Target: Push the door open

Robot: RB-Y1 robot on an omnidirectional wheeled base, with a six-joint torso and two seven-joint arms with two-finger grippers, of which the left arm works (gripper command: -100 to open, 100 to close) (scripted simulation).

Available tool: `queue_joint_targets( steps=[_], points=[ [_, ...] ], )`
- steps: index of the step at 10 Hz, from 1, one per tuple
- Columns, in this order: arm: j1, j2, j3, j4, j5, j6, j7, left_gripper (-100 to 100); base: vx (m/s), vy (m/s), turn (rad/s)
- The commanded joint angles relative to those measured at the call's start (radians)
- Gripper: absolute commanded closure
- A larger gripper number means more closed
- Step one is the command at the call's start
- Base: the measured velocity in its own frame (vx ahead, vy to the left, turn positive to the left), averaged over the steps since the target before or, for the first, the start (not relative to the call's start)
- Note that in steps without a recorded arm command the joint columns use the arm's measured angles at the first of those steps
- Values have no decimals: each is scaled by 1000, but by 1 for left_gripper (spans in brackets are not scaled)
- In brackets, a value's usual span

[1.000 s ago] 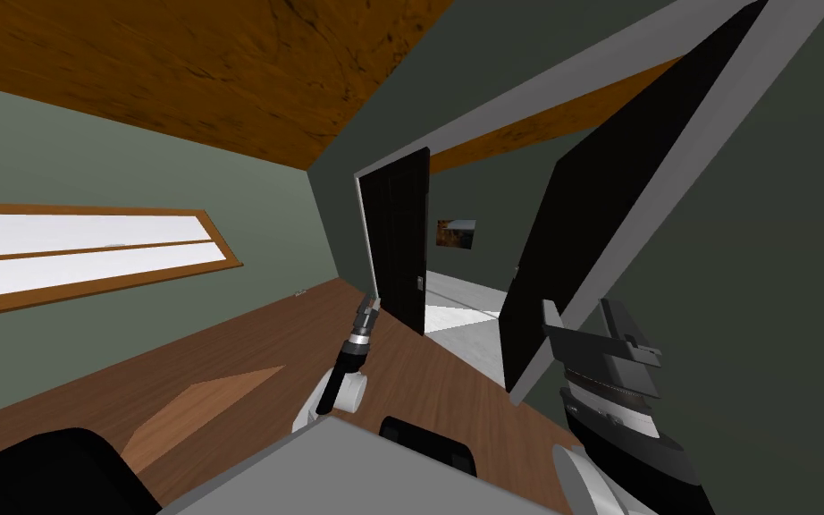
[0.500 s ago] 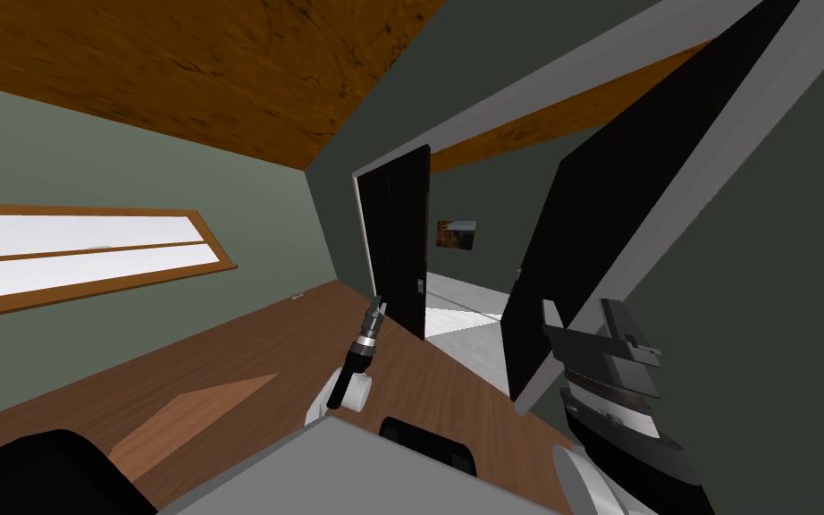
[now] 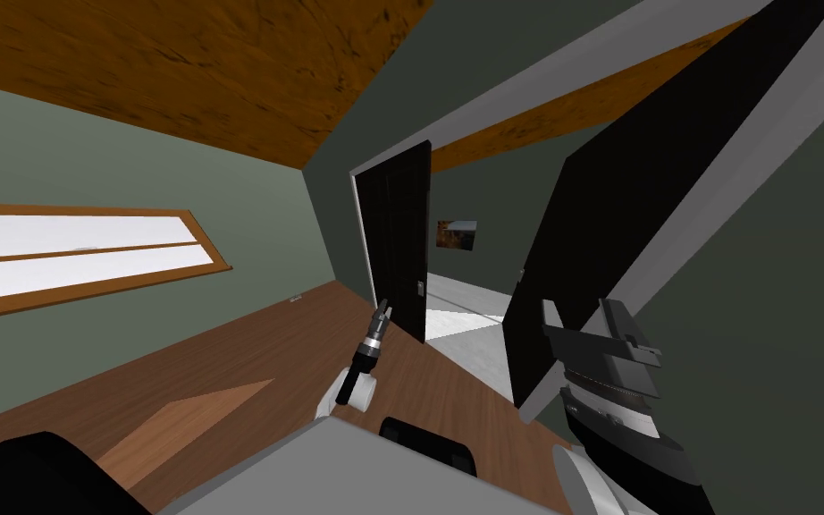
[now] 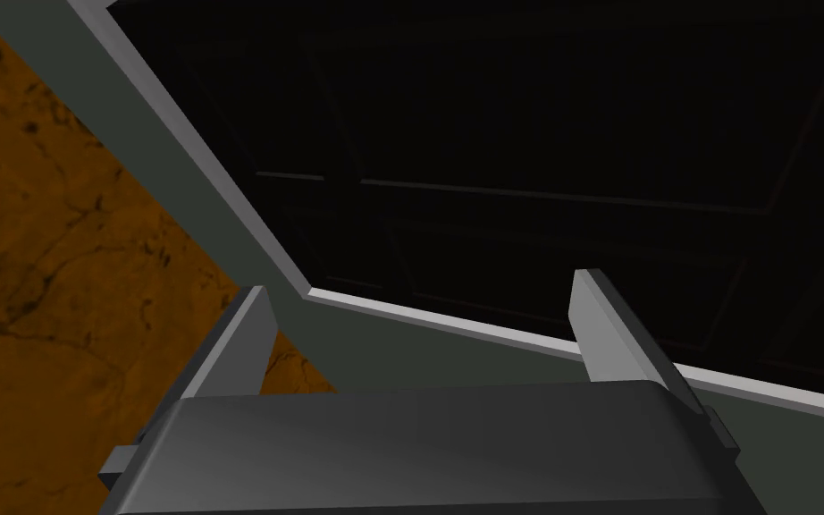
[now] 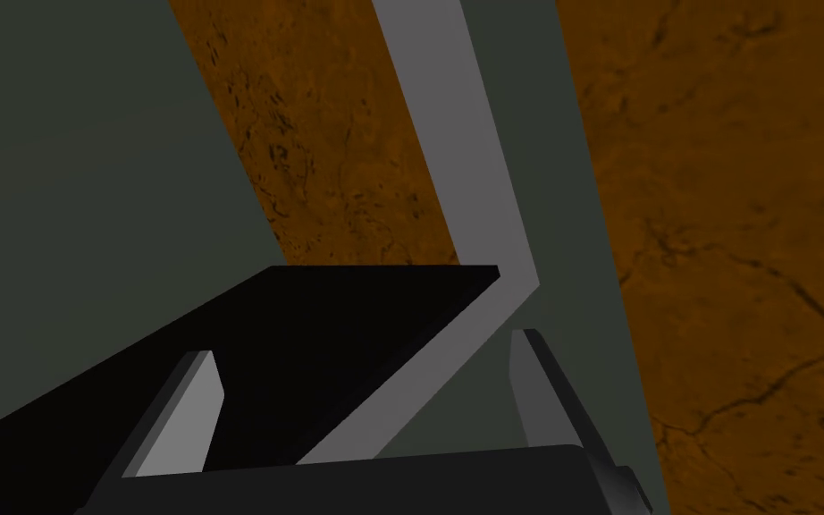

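A doorway with a grey frame (image 3: 526,85) holds two black door leaves, both swung partly open with a gap between them. My left gripper (image 3: 384,309) is open and points at the lower part of the left leaf (image 3: 397,241), close to its edge. In the left wrist view that gripper (image 4: 421,282) faces a black panelled door (image 4: 535,134) beside the grey frame (image 4: 178,152). My right gripper (image 3: 580,311) is open, raised near the foot of the right leaf (image 3: 598,241). In the right wrist view it (image 5: 363,343) looks up past the black door's top edge (image 5: 267,358) and the frame (image 5: 455,179).
Through the gap I see a white floor (image 3: 464,313) and a picture (image 3: 457,233) on a far wall. A long window (image 3: 79,255) is on the green wall to my left. The brown wooden floor (image 3: 249,358) runs up to the doorway. A dark rounded shape (image 3: 35,474) sits low at left.
The doorway looks a little bigger in the head view, so I have moved. My left gripper has swung right, closer to the left leaf. The right gripper holds its place.
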Motion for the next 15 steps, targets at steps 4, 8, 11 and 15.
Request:
queue_joint_targets(
  steps=[4, 8, 11, 15],
  points=[
    [-58, 8, -31, 142, -9, -24, 22, -100, 107, 32, -8],
    [-99, 11, -50, 251, -14, -40, 35, -100, 75, 21, -7],
    [-140, 12, -68, 349, -20, -55, 48, -100, 87, 35, -11],
    [-179, 13, -86, 442, -25, -70, 60, -100, 79, 19, -5]
  ],
)
